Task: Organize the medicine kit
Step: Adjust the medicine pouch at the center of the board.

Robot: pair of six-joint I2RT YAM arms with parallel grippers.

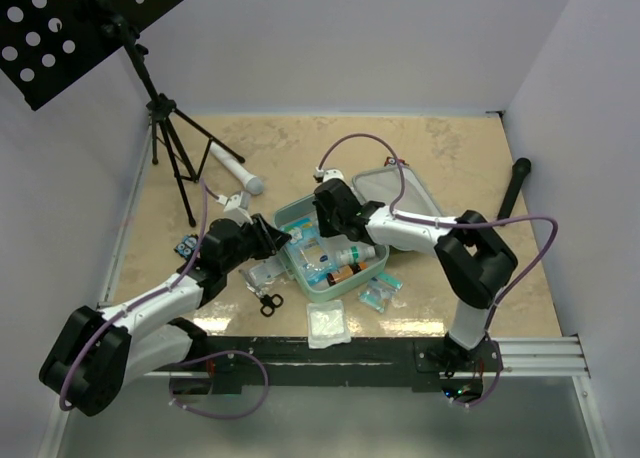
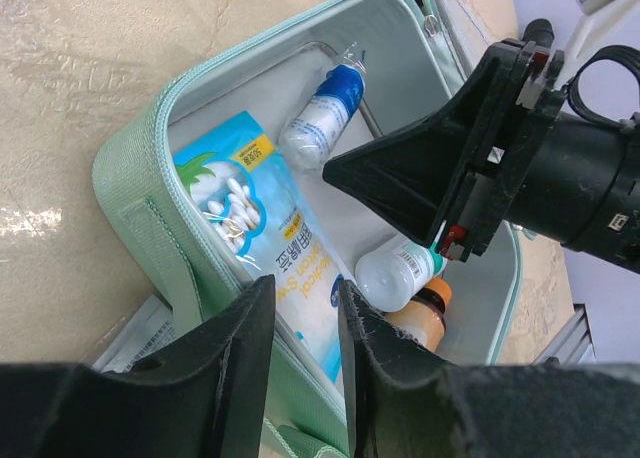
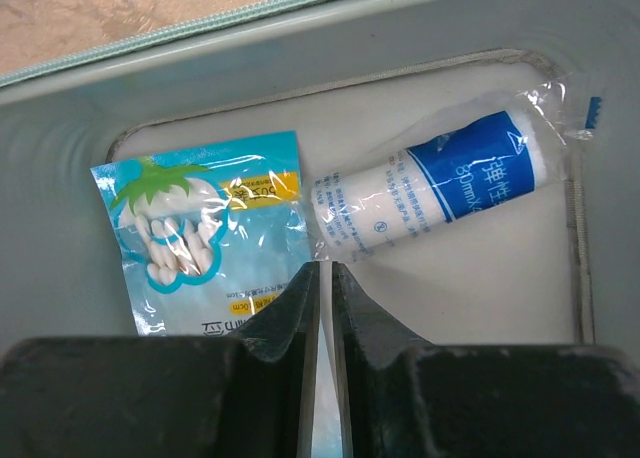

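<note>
Medicine kit [image 2: 130,173] sits open mid-table, between the two arms, lid flopped back on the far-right side.

Left gripper [image 2: 303,290] straddles the kit's near-left wall, one finger outside and one inside. The fingers look clamped on the wall, probably steadying the case.

Right gripper [image 3: 323,270] is down inside the tray with only a thin slit between its fingers. Can't tell if anything is pinched.

Key relation: swab packet [image 3: 200,228] lies flat just ahead-left of the right fingertips, its long axis roughly in line with the fingers. Bandage roll [image 3: 440,188] is ahead-right, its axis slanted across them, a strip of bare floor between it and the far wall.

White bottle [image 2: 395,273] and orange bottle [image 2: 425,318] lie at the near-right end of the tray.

My read: the right arm does the packing. Loose packets [image 1: 380,293] and flat white pad [image 1: 328,325] are outside near the front edge, closer to the right arm.

Tray floor is smooth. Free room is tight: a bare strip in the middle, with the walls close by. Table [image 1: 450,158] is flat, with mottled beige cover.
</note>
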